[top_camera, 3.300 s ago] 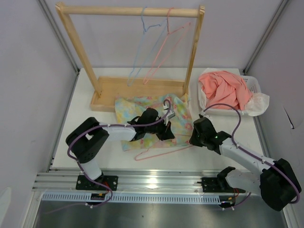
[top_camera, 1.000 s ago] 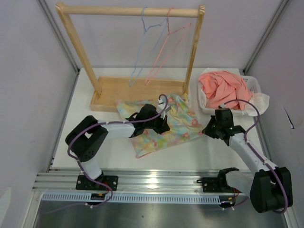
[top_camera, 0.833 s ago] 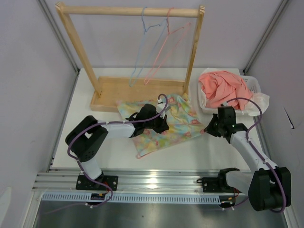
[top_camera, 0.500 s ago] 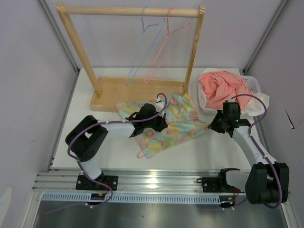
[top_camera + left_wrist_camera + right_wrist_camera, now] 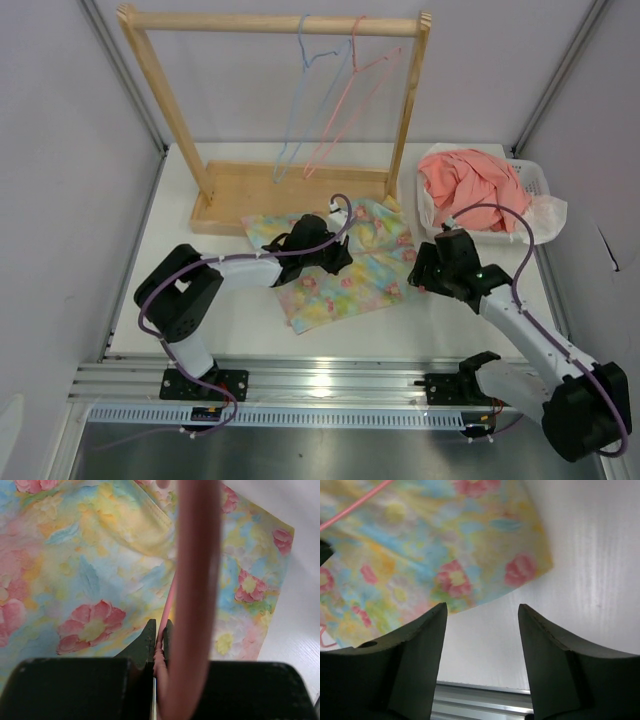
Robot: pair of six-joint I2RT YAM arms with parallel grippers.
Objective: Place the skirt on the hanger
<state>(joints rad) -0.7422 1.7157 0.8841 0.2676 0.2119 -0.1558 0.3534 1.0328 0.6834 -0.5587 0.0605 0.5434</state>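
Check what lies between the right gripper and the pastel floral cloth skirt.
Only bare white tabletop, in the right wrist view; the skirt ends just ahead of the right gripper.

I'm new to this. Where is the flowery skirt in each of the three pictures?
Top external: the skirt lies at the centre, on the white table.
Left wrist: it fills most of the picture, all but the right edge.
Right wrist: it covers the upper left.
Shared landmark: the white table bordering the skirt's edge.

Wooden rack point(image 5: 290, 186) with light blue hanger point(image 5: 290, 120) — coral garment point(image 5: 470, 185) in white basket point(image 5: 531, 172)
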